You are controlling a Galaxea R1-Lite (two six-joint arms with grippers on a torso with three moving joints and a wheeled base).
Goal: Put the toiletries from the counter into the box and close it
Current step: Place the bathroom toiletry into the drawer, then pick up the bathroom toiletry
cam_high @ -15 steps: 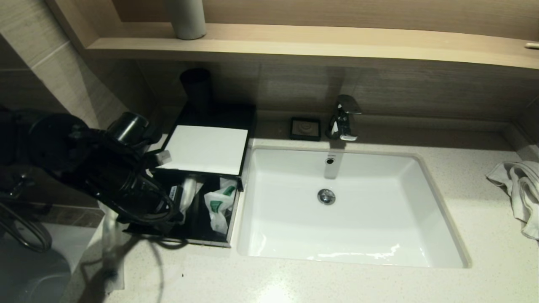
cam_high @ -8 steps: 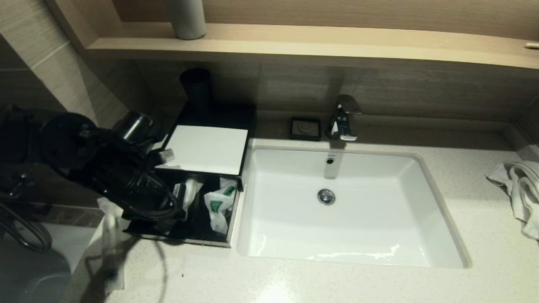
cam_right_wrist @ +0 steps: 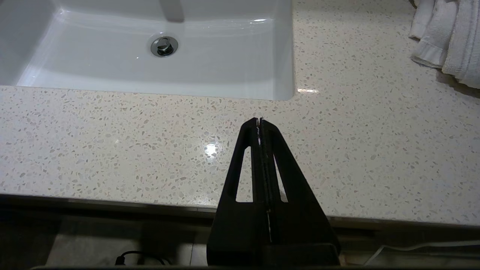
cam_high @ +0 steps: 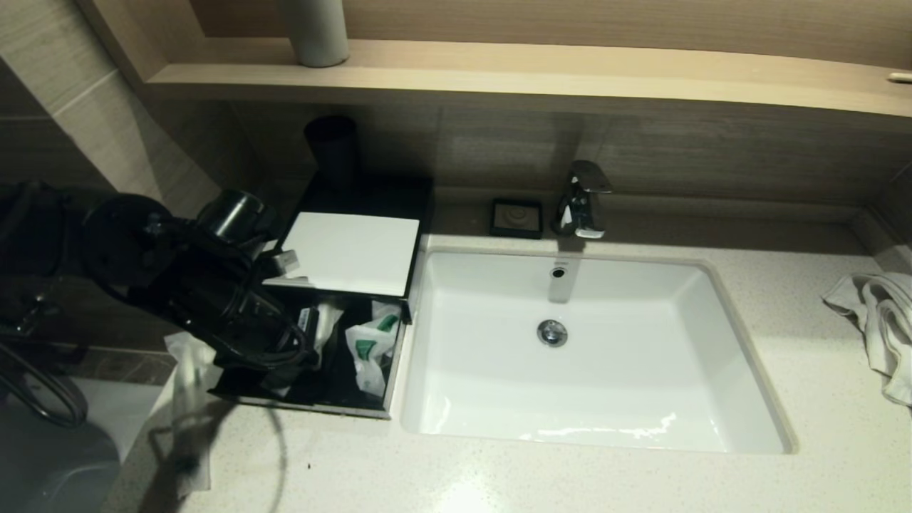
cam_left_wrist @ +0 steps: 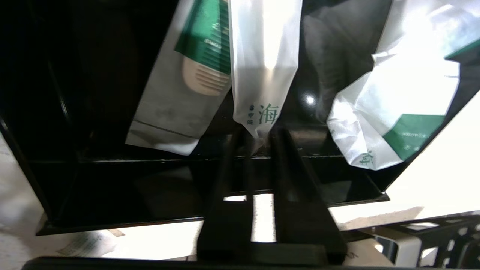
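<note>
Left fingers (cam_left_wrist: pixel 232 168) inside the box's open drawer (cam_left_wrist: pixel 112 176), a little apart around the long sachet's (cam_left_wrist: pixel 262 56) end. Right fingers (cam_right_wrist: pixel 272 138) shut tight above the table (cam_right_wrist: pixel 112 142).

Bathroom vanity, hotel-style: speckled stone counter (cam_high: pixel 570 477) with inset white sink (cam_high: pixel 591 356), chrome faucet (cam_high: pixel 583 199), wood shelf (cam_high: pixel 541 78) above, crumpled white towel (cam_high: pixel 876 320), black amenity box (cam_high: pixel 342 320) holding green-labelled toiletry sachets (cam_high: pixel 370 345), small black dish (cam_high: pixel 516 217)
</note>
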